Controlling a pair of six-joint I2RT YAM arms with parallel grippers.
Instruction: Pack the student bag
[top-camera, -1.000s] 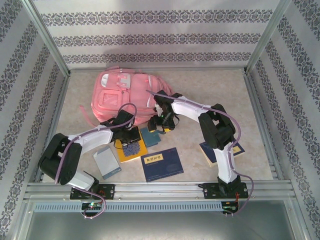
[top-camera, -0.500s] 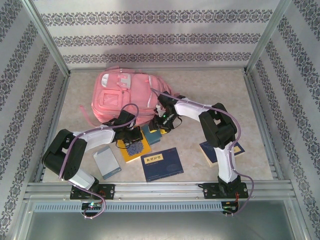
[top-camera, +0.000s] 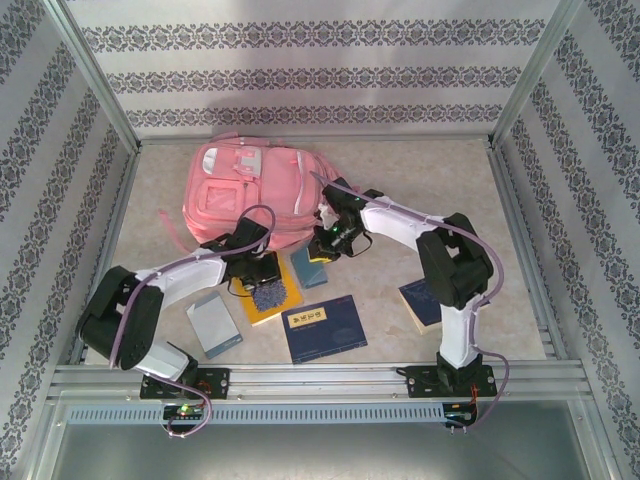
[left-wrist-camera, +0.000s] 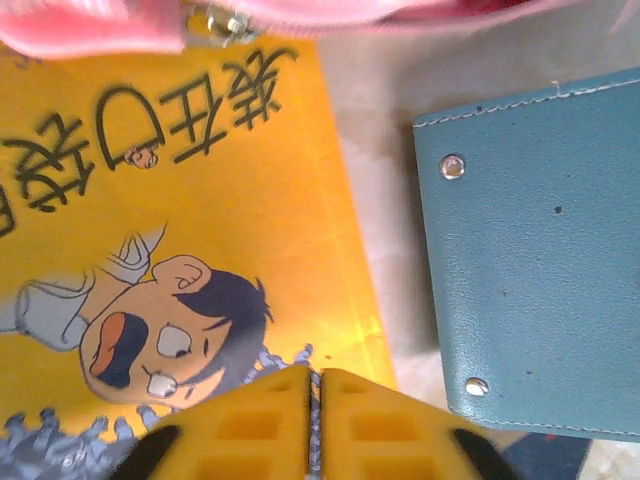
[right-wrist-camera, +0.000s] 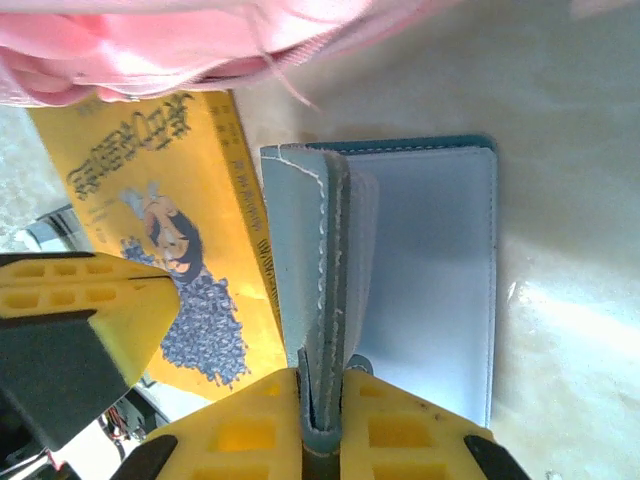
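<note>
The pink student bag (top-camera: 245, 190) lies at the back left of the table; its edge also runs along the top of the left wrist view (left-wrist-camera: 90, 25) and the right wrist view (right-wrist-camera: 150, 40). In front of it lie a yellow comic book (top-camera: 268, 297) (left-wrist-camera: 200, 200) and a teal notebook (top-camera: 312, 268) (left-wrist-camera: 540, 250). My right gripper (top-camera: 327, 243) (right-wrist-camera: 320, 375) is shut on the notebook's raised teal cover (right-wrist-camera: 305, 250), above its pale inner page. My left gripper (top-camera: 262, 272) (left-wrist-camera: 314, 375) hovers over the comic book, shut and holding nothing.
A navy book (top-camera: 323, 328) and a grey-blue notebook (top-camera: 213, 324) lie near the front. Another blue book (top-camera: 425, 300) sits partly under my right arm. Metal frame rails (top-camera: 300, 375) and patterned walls enclose the table.
My right gripper has closed from open onto the teal notebook's cover, and the notebook has shifted slightly right. My left gripper stays over the yellow book.
</note>
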